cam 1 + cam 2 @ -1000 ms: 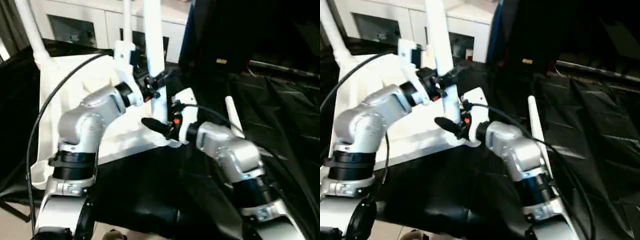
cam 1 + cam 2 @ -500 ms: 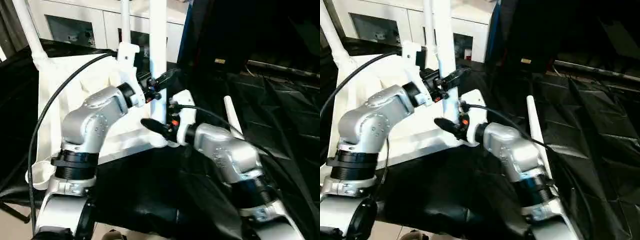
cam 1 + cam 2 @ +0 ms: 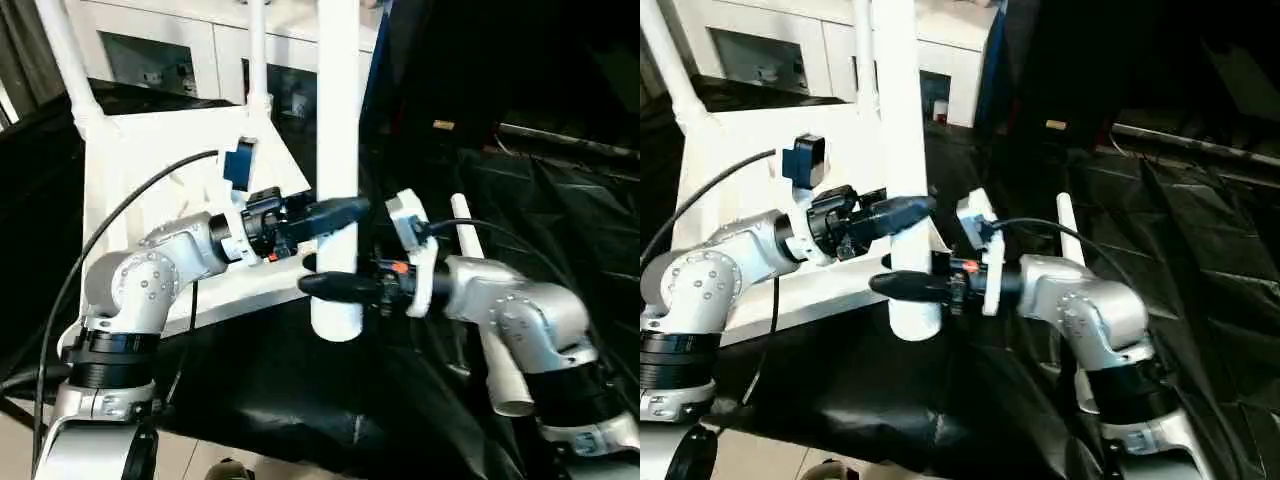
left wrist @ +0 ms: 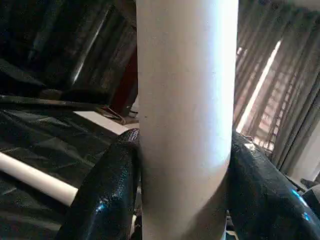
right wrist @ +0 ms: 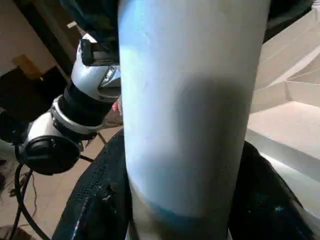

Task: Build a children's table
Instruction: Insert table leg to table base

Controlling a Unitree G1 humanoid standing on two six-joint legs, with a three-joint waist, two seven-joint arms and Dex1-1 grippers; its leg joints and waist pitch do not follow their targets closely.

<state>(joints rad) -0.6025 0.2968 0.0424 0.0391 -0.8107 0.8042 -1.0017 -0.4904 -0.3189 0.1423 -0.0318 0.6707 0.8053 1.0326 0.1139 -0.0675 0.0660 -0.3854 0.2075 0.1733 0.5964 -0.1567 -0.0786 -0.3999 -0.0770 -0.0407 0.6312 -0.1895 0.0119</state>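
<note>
Broadly, the black-draped table (image 3: 560,230) carries the upturned white children's table top (image 3: 150,160), ribbed underside up, at its far left, with two tube legs (image 3: 62,55) rising from its far corner sockets. Near the drape's front edge, a third tapered leg (image 3: 338,150) stands upright, lifted off the cloth; the left gripper (image 3: 335,213) pinches it higher, the right gripper (image 3: 335,285) pinches it just below. A fourth leg (image 3: 480,300) lies on the drape behind the right forearm.

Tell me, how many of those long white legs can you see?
4: one held upright by both grippers, two standing in the tabletop's far corners, one lying on the black cloth by the right arm. More could be hidden.
</note>
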